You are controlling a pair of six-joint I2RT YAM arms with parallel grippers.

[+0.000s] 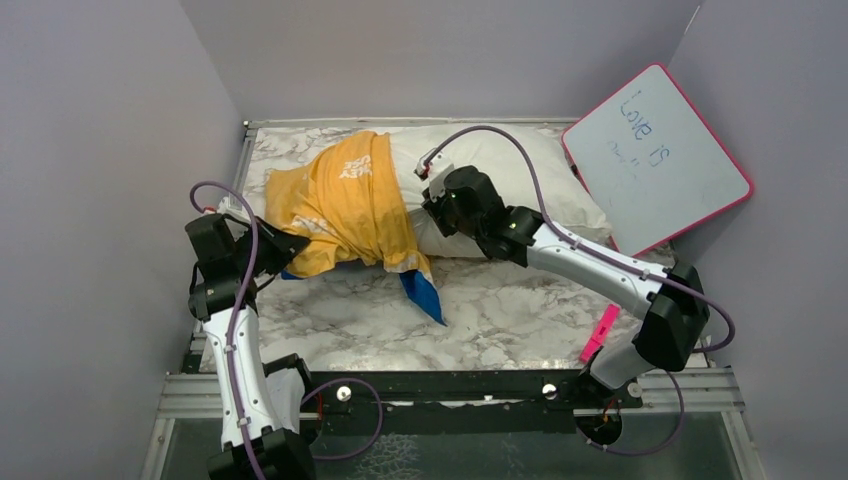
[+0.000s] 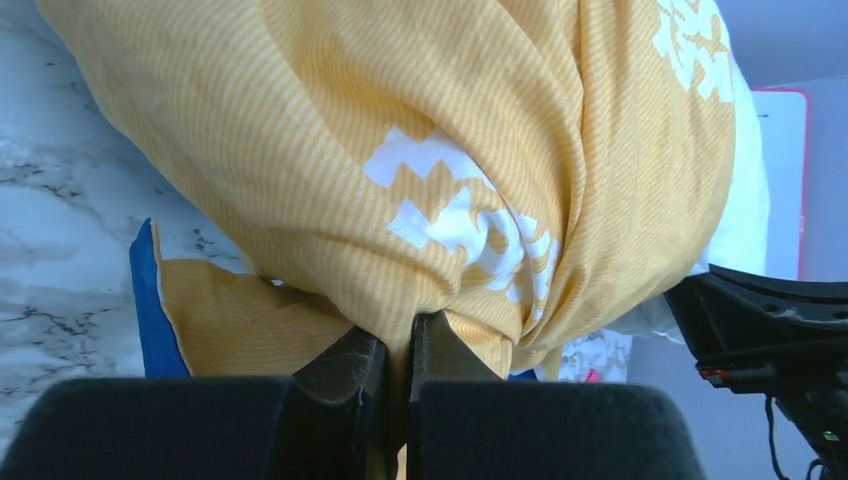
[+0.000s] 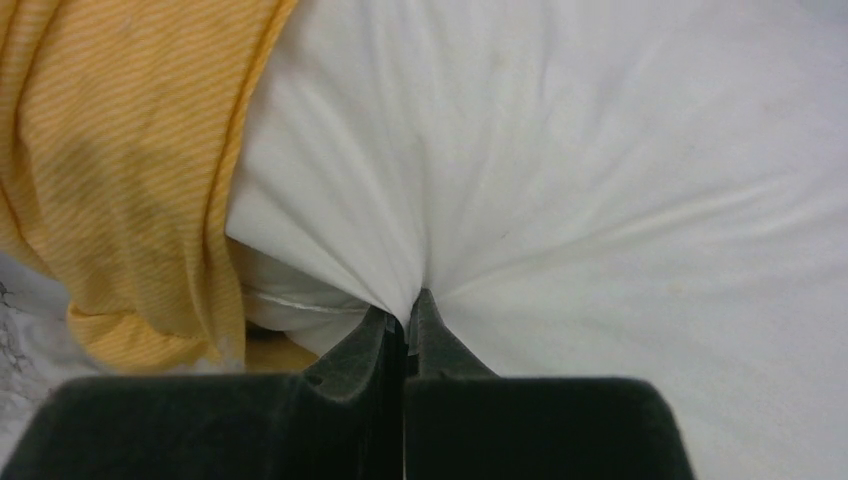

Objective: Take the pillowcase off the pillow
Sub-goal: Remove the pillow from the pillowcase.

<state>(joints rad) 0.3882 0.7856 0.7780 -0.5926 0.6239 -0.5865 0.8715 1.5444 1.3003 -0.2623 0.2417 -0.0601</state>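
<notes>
The white pillow (image 1: pixel 520 170) lies across the back of the marble table. Its left half sits inside the orange-yellow pillowcase (image 1: pixel 345 205), bunched and wrinkled, with a blue corner (image 1: pixel 425 297) hanging toward the front. My left gripper (image 2: pixel 408 322) is shut on a fold of the orange pillowcase (image 2: pixel 450 150) at its left end. My right gripper (image 3: pixel 411 303) is shut on a pinch of the bare white pillow (image 3: pixel 600 180), just right of the pillowcase's edge (image 3: pixel 130 180). In the top view the right gripper (image 1: pixel 434 200) meets the pillow beside that edge.
A pink-edged whiteboard (image 1: pixel 655 155) leans at the back right corner, against the pillow's right end. A pink marker-like object (image 1: pixel 598 333) sits by the right arm's base. Grey walls close in the left, back and right sides. Marble tabletop (image 1: pixel 500 310) shows in front of the pillow.
</notes>
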